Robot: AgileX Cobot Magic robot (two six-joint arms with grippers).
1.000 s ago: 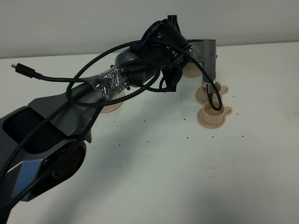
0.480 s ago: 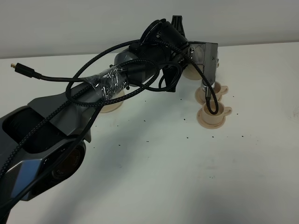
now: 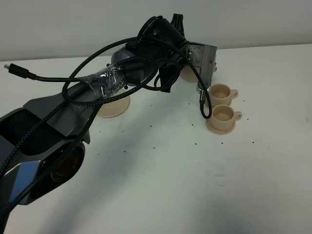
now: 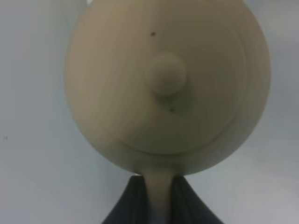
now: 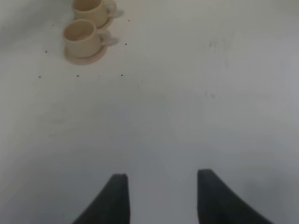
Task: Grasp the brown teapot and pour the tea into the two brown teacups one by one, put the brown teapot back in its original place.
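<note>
Brown teapot (image 4: 163, 84) handle tight in left hand (image 4: 159, 198), clear only from its wrist; right hand (image 5: 159, 182) apart.

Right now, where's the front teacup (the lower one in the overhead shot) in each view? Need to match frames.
Exterior high: front teacup sits right of centre on its saucer, just below the other teacup.
Left wrist: not in it; the brown teapot fills the picture.
Right wrist: upper left of the picture.
Shared landmark: the other teacup directly behind it, in both views that show it.
</note>
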